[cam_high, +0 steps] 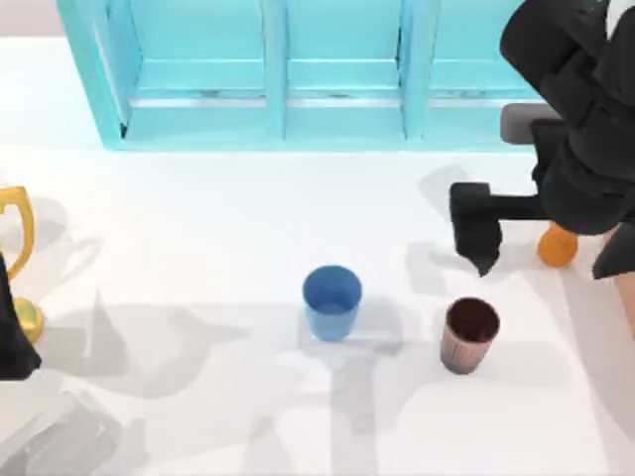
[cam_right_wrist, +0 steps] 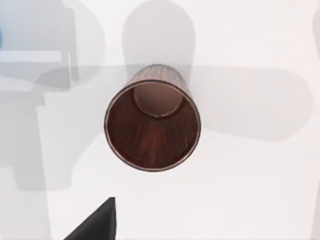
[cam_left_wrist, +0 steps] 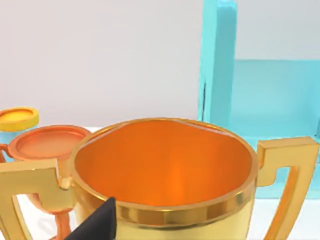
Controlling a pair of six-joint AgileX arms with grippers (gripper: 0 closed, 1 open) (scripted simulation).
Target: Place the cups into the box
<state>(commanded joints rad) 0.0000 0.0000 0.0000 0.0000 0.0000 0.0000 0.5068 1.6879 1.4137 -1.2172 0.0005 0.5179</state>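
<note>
The right claw (cam_high: 483, 260) hovers above the upright brown cup (cam_high: 468, 334), approaching to grasp; I cannot tell its opening. Next: descend, straddling the rim.

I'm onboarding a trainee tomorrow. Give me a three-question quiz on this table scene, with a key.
1. True or false: the brown cup lies on its side.
2. Which gripper hangs nearer the brown cup: A) left gripper B) right gripper?
3. Fill in: the blue cup stands to the top view's ____ of the brown cup.

Key: 1 false, it stands upright; 2 B; 3 left.
</note>
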